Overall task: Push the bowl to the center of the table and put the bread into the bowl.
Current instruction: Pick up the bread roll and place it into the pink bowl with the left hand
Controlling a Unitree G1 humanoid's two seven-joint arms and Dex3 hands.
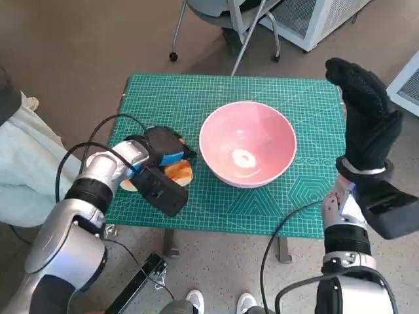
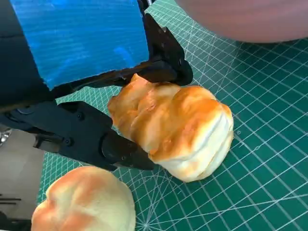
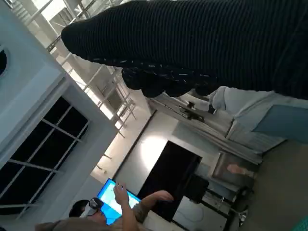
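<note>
The pink bowl (image 1: 247, 142) stands empty near the middle of the green mat (image 1: 196, 98); its rim (image 2: 245, 19) shows in the left wrist view. Just left of it my left hand (image 1: 160, 150) lies low over a golden bread roll (image 1: 179, 173). In the left wrist view that roll (image 2: 173, 127) sits on the mat, with black fingers (image 2: 163, 62) pressed against both of its sides. A second roll (image 2: 84, 202) lies beside it, outside the grip. My right hand (image 1: 366, 118) is raised above the table's right edge, fingers straight and holding nothing.
A chair base (image 1: 229, 26) and a white appliance (image 1: 314, 19) stand beyond the far edge. Pale cloth (image 1: 19, 163) lies at the left. Black cables (image 1: 98, 140) loop round my left forearm. The right wrist view shows a person (image 3: 125, 211) at a blue screen.
</note>
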